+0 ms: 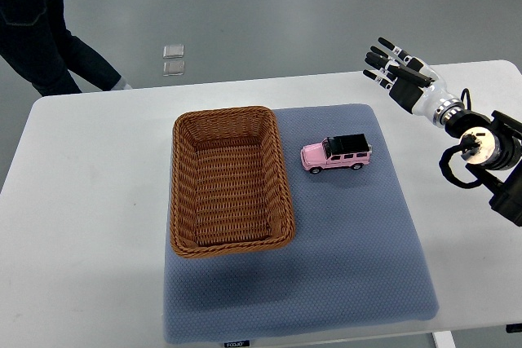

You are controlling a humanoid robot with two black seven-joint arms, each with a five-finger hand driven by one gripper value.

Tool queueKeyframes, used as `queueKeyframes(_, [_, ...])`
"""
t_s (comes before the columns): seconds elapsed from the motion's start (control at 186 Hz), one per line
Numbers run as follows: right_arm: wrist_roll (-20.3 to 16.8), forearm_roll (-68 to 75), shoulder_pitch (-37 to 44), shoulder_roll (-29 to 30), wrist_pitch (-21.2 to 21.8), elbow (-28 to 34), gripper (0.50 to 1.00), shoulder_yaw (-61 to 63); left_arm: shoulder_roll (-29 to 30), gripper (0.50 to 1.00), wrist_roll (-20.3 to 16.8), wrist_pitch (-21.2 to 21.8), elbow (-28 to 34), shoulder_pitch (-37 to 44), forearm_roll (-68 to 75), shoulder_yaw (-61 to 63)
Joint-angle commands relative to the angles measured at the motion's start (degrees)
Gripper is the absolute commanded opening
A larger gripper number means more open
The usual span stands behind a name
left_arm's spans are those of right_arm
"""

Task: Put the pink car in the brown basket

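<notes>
Top view. My right hand (397, 71) hangs over the far right part of the white table (90, 201), fingers spread and holding nothing, well apart from the pink car (336, 154). The car stands on its wheels on the blue mat (342, 266), just beside the right wall of the brown basket (231, 181) but not touching it; the basket holds nothing. Risks, as I judge them: the car probably rolls freely, so a fingertip meeting it off-centre could push it along the mat or against the basket wall before I close; a loose hold on its smooth sides could let it slip on the lift; a low carry could catch the woven rim and shift the basket. The car is small, with a pink body, black roof and dark windows, its length lying across the view, the end towards the basket a little nearer me. A person (41, 22) stands beyond the table at upper left.
</notes>
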Motion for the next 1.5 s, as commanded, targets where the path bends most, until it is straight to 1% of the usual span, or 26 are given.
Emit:
queueKeyframes(0.0, [0.0,0.0,0.0,-0.1,0.0,0.0,0.915,0.0,0.0,1.000,0.1,0.4,0.0,0.0,0.0,0.0])
queueKeyframes(0.248, [0.0,-0.3,0.0,-0.5,0.1,0.1,0.915,0.0,0.0,1.000,0.0,0.7,0.2,0.2,-0.1,-0.2])
queueKeyframes(0.334, [0.0,-0.6,0.0,-0.4,0.7,0.1,0.915,0.0,0.0,1.000,0.0,0.7,0.1,-0.1,-0.1,-0.2])
queueKeyframes(0.657, [0.3,-5.4,0.5,-1.0,1.3,0.2,0.915,0.3,0.0,1.000,0.0,0.7,0.2,-0.6,-0.1,-0.3])
queueKeyframes(0.856, [0.6,-5.9,0.7,-1.1,3.6,0.3,0.915,0.3,0.0,1.000,0.0,0.8,0.2,-0.6,-0.1,-0.2])
queueKeyframes(1.001, [0.6,-8.4,0.7,-1.2,3.7,0.3,0.915,0.2,0.0,1.000,0.0,0.8,0.2,-0.6,-0.1,-0.2])
queueKeyframes(1.066, [0.7,-10.3,0.7,-1.3,4.5,0.4,0.915,0.1,0.0,1.000,0.0,0.7,0.2,-0.6,-0.1,-0.3])
queueKeyframes(1.206, [2.2,-16.9,0.5,-2.6,5.0,2.9,0.915,0.1,0.0,1.000,0.0,0.7,0.2,-0.6,-0.1,-0.3])
queueKeyframes(1.308, [3.8,-20.7,0.3,-3.2,5.5,3.4,0.913,0.0,0.0,1.000,0.0,0.7,0.2,-0.6,-0.1,-0.2])
queueKeyframes(1.405, [6.0,-26.7,0.6,-4.0,7.2,3.5,0.913,0.0,0.0,1.000,0.0,0.8,0.2,-0.6,-0.1,-0.2])
queueKeyframes(1.497, [7.1,-32.3,0.7,-5.3,8.5,3.9,0.911,0.0,0.0,1.000,0.0,0.8,0.2,-0.6,-0.1,-0.2])
